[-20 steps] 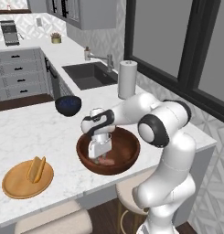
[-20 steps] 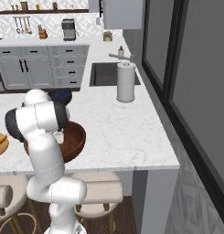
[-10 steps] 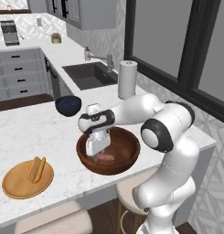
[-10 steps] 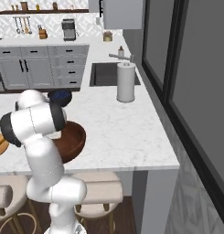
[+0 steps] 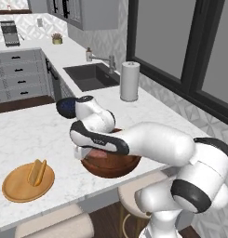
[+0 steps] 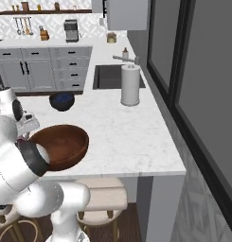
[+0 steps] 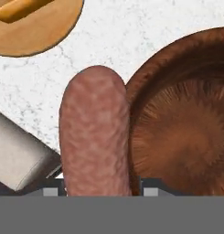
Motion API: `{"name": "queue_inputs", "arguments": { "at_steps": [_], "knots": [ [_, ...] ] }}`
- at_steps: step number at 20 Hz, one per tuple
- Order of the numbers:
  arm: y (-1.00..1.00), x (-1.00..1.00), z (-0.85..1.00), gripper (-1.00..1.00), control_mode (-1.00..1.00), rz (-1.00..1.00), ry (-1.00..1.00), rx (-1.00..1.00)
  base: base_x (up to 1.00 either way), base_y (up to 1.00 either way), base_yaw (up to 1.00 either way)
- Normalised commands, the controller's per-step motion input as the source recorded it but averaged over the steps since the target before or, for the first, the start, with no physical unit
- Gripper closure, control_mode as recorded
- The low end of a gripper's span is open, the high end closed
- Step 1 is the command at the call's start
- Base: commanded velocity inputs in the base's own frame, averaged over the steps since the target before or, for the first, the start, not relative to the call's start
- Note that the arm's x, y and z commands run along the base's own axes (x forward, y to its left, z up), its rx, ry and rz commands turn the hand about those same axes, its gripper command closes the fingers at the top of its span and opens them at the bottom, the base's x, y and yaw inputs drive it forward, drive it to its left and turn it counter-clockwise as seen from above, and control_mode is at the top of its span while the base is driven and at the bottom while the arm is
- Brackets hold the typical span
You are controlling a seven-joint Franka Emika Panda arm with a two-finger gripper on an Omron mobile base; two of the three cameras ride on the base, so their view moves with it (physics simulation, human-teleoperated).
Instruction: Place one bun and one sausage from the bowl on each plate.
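My gripper [image 7: 99, 189] is shut on the reddish-brown sausage [image 7: 95, 132], which stands up between the fingers. In the hand view the sausage hangs over the white counter just outside the rim of the dark wooden bowl [image 7: 186, 119]. The orange-tan plate [image 7: 38, 27] lies beyond it, with a bun [image 7: 17, 8] on it. In the left base view my gripper [image 5: 85, 152] sits at the left rim of the bowl [image 5: 113, 162], to the right of the plate [image 5: 15, 188] with its golden bun [image 5: 37, 172]. The bowl [image 6: 60, 144] also shows in the right base view.
A small dark blue bowl [image 5: 68, 106] stands behind the wooden one. A paper towel roll [image 5: 129, 81] stands at the back beside the sink [image 5: 90, 76]. The counter's front edge runs just below the plate. Stools stand under the counter.
The jaws have closed on the sausage. The hand has moved from over the middle of the bowl to its left rim, and the arm has swung low across the left base view.
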Motion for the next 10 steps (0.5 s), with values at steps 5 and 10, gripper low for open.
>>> {"name": "queue_inputs", "arguments": {
  "at_steps": [5, 10],
  "knots": [
    [1.00, -0.38, 0.99, 1.00, -1.00, 0.00, -0.32, 0.03, 0.00, 0.00, 0.00],
    [1.00, -0.11, 0.30, 1.00, -1.00, 0.00, -0.02, 0.02, 0.00, 0.00, 0.00]
  ]
}}
